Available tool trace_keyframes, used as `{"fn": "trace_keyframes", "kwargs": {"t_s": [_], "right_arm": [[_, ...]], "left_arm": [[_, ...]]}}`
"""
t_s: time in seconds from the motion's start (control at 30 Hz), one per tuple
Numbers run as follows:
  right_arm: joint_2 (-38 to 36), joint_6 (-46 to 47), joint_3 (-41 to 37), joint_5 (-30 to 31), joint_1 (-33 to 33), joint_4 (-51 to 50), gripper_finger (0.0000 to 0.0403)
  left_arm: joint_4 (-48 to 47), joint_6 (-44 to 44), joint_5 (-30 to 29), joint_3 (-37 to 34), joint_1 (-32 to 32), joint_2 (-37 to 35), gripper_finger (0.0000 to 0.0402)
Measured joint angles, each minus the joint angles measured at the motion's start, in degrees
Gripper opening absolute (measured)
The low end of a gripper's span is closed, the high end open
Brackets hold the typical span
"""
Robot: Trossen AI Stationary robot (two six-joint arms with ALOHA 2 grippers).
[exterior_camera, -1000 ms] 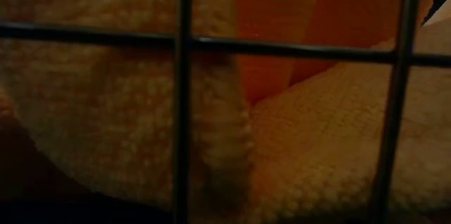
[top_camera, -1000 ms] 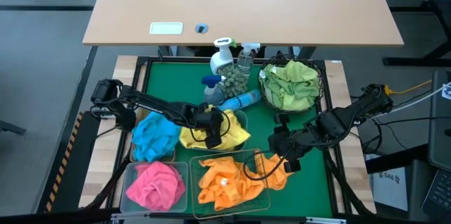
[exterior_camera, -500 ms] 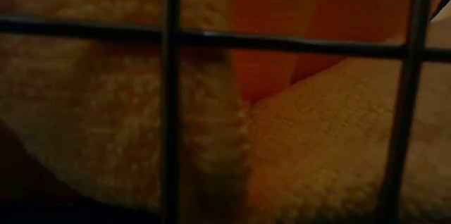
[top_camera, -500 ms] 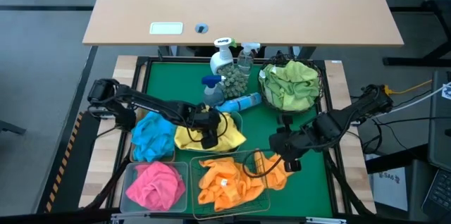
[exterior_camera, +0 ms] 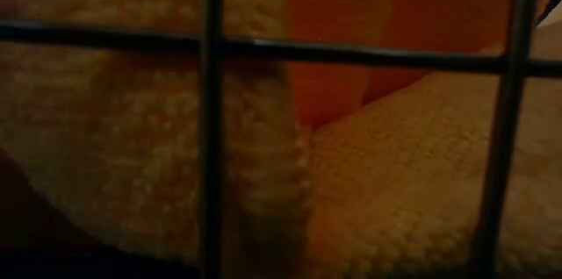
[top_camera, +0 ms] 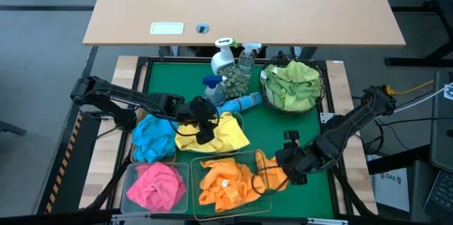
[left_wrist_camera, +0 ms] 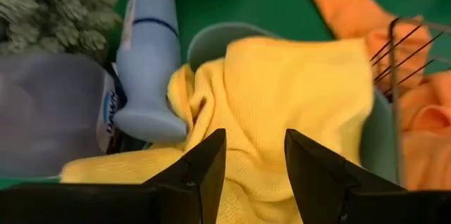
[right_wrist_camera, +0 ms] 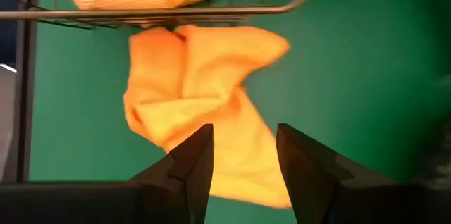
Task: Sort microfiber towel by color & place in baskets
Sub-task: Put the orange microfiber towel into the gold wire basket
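The orange microfiber towel (right_wrist_camera: 204, 104) — soft, light, floppy — hangs over the metal wire basket's (top_camera: 267, 160) rim onto the bench; right pincer (right_wrist_camera: 243, 155) hovers released (pinch a raised fold).

No text could be read with any certainty. The white spray bottle (top_camera: 224, 56) carried a small green mark on its cap in the high view, possibly a brand logo, but its letters were too small to make out. In the left wrist view, a label (left_wrist_camera: 107, 115) on a pale bottle showed a sliver of dark blue print, cut off and illegible.
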Motion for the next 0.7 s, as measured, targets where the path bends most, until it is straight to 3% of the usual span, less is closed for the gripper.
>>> {"fn": "trace_keyframes", "kwargs": {"t_s": [0.33,0.7], "right_arm": [[0.0,4.4,-14.0,-7.0,1.5,20.9,0.0154],[0.0,5.0,-22.2,-7.5,1.4,32.5,0.0154]], "left_arm": [[1.0,0.3,-0.4,0.0,-2.5,-5.3,0.0139],[1.6,0.3,-0.5,0.0,-4.9,-5.3,0.0139]]}}
